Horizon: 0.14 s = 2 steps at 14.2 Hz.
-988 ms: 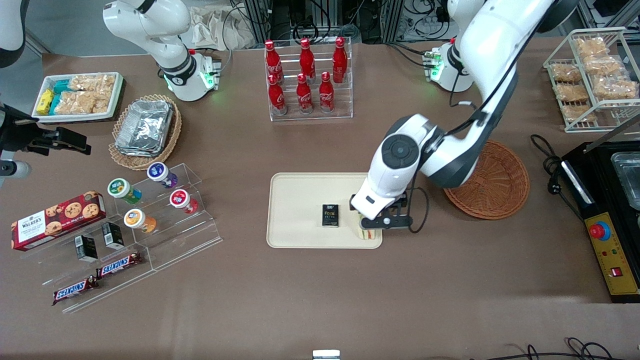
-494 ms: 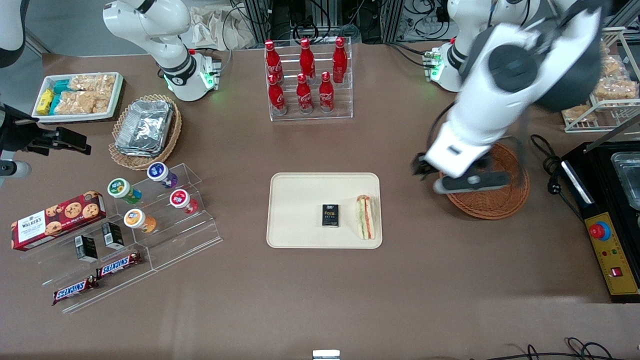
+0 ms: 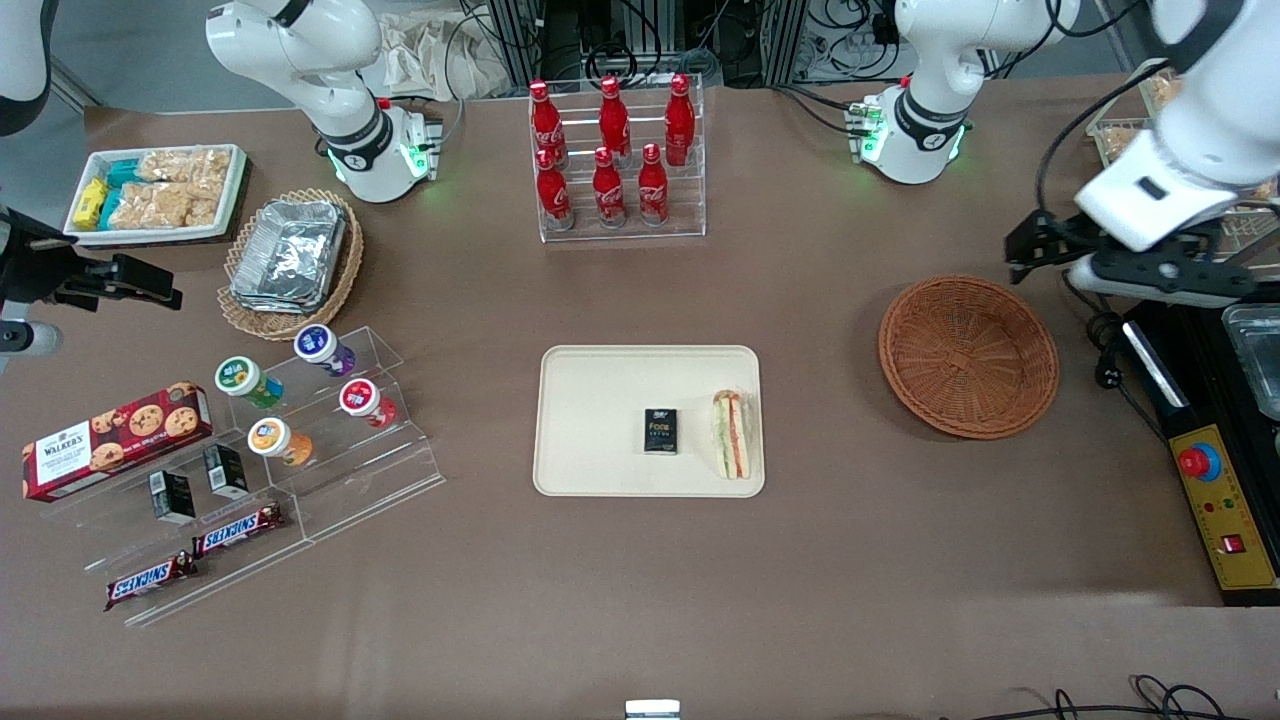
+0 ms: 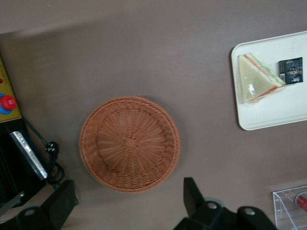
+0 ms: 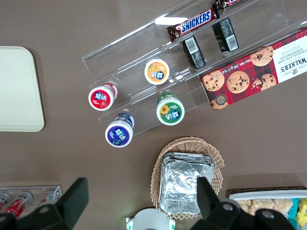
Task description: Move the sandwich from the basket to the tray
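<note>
Your sandwich (image 3: 731, 447) lies on tray (image 3: 600, 400) beside black packet (image 3: 660, 431); basket (image 3: 968, 356) bare; hand (image 4: 127, 206) spread, aloft near basket

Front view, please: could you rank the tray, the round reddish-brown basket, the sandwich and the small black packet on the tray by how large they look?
1. tray
2. basket
3. sandwich
4. black packet

All four sit at table level, so the order seems safe. The gripper, open and empty, hangs up beside the basket.
</note>
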Tool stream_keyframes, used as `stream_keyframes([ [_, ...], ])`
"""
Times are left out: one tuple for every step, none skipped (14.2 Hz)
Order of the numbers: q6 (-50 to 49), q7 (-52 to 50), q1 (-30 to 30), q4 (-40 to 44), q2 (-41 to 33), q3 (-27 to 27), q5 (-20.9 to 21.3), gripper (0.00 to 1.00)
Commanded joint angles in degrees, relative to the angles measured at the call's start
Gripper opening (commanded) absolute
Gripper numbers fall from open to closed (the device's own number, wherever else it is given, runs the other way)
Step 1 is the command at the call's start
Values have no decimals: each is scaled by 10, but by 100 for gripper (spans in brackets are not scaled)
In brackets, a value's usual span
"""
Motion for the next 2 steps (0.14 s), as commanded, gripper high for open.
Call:
stream_keyframes([
  [-9, 16, 17, 34, 21, -6, -18, 100],
  [-10, -4, 17, 57, 41, -12, -16, 100],
])
